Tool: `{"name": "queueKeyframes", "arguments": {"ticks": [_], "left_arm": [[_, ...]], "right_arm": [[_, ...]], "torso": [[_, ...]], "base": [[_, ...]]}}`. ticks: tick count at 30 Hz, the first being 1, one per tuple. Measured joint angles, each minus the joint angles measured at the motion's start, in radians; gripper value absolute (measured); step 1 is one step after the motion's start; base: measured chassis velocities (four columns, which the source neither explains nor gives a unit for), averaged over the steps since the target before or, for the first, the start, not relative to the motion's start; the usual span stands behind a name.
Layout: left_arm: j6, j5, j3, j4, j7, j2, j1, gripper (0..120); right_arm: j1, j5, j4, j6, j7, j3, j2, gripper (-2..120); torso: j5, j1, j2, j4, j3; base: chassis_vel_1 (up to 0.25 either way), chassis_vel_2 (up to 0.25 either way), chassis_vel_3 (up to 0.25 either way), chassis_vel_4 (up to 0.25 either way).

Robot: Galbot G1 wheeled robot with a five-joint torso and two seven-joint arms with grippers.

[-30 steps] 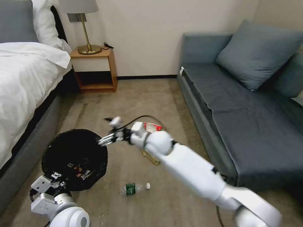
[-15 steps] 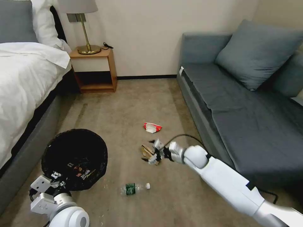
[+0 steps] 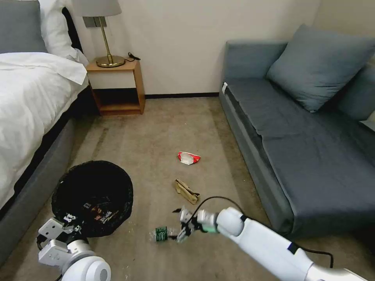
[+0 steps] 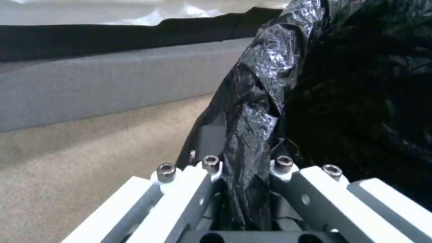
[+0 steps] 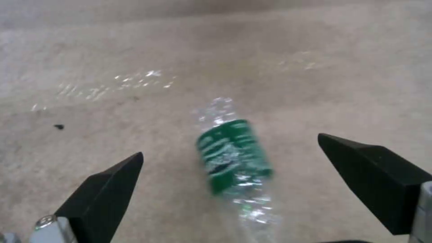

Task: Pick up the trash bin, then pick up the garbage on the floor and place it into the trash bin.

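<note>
Bottle (image 5: pixel 232 155) is straddled by wide right fingers (image 5: pixel 106 189); being round, it could be nudged aside. Bin (image 3: pixel 93 191) rim is pinched by left fingers (image 4: pixel 198 182).

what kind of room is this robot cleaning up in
Most likely a hotel room or bedroom: a bed with white linen on the left, a wooden nightstand carrying a brass lamp against the wall, and a grey sofa on the right, all on beige carpet.

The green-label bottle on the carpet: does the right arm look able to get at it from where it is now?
Probably yes. The right gripper is open right over the bottle, which lies between its fingers on bare carpet, with nothing in between.
</note>
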Motion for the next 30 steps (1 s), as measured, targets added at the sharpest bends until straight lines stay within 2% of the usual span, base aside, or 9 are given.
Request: {"name": "queueKeyframes", "arguments": {"ticks": [6,12,23,30], "left_arm": [[0.000,0.000,-0.001,-0.003,0.000,0.000,0.002,0],[0.000,0.001,0.000,-0.006,0.000,-0.004,0.005,0],[0.000,0.002,0.001,-0.004,0.000,-0.007,0.005,0],[-0.001,0.002,-0.002,-0.007,-0.001,-0.005,0.009,0]], "right_arm": [[0.016,-0.034,-0.106,0.046,0.003,-0.019,0.052,100],[0.044,-0.098,-0.281,0.132,0.008,0.007,0.127,100],[0.059,-0.105,-0.350,0.161,0.008,0.013,0.166,100],[0.056,-0.150,-0.406,0.186,0.008,0.024,0.191,100]], "torso": [[0.0000,0.000,0.000,0.0000,0.000],[-0.0002,0.000,0.000,-0.0001,0.000],[-0.0001,0.000,0.000,-0.0001,0.000],[-0.0001,0.000,0.000,-0.0001,0.000]], "base": [[0.000,0.000,0.000,0.000],[0.000,0.000,0.000,0.000],[0.000,0.000,0.000,0.000],[0.000,0.000,0.000,0.000]]}}
